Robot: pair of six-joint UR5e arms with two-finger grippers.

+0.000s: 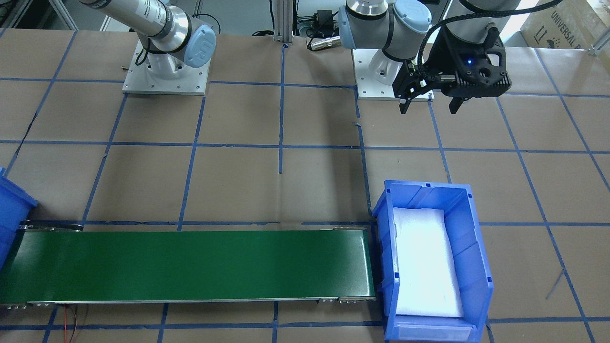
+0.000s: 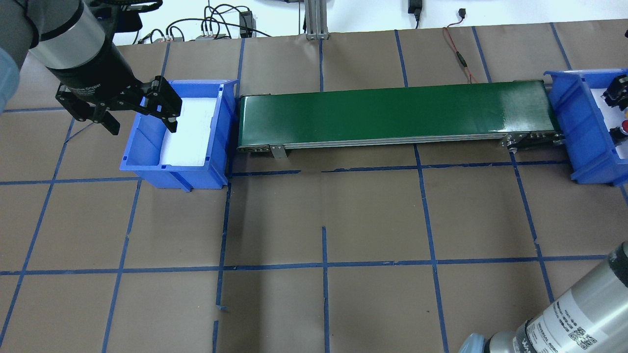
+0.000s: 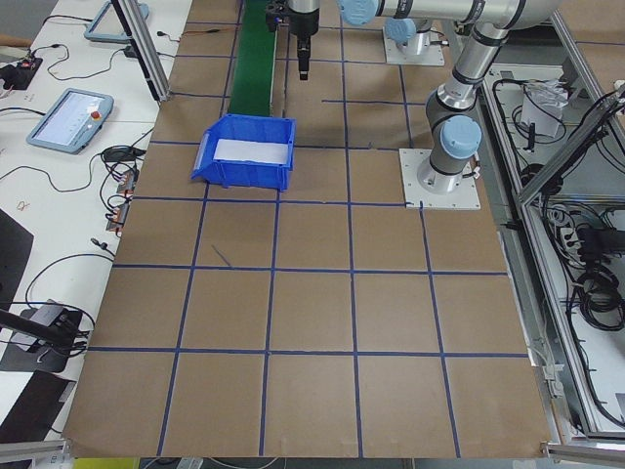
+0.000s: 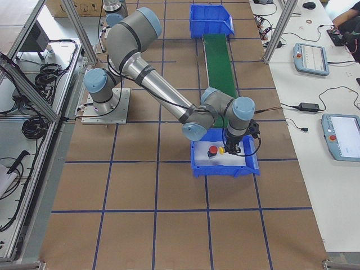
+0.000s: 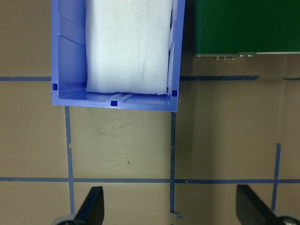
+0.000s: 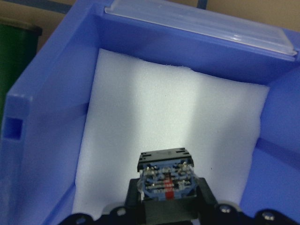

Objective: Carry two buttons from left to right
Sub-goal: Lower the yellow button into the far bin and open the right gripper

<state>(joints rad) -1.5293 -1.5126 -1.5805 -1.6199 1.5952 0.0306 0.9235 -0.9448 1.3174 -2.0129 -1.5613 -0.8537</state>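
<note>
My right gripper (image 6: 165, 199) is down inside the blue bin (image 4: 225, 169) at the right end of the belt. It is shut on the black contact block of a button (image 6: 164, 176). The cap is hidden in the right wrist view. In the exterior right view a yellow cap (image 4: 221, 149) shows at the gripper (image 4: 232, 147). The red button (image 4: 212, 151) lies loose on the white foam beside it and also shows in the overhead view (image 2: 624, 129). My left gripper (image 2: 140, 110) is open and empty, above the near rim of the left blue bin (image 2: 171, 171), which holds only white foam.
A green conveyor belt (image 2: 392, 110) runs between the two bins. The left bin (image 1: 429, 188) stands at its end. Brown paper with blue tape lines (image 2: 324, 264) covers the table. Cables (image 2: 456, 49) lie behind the belt.
</note>
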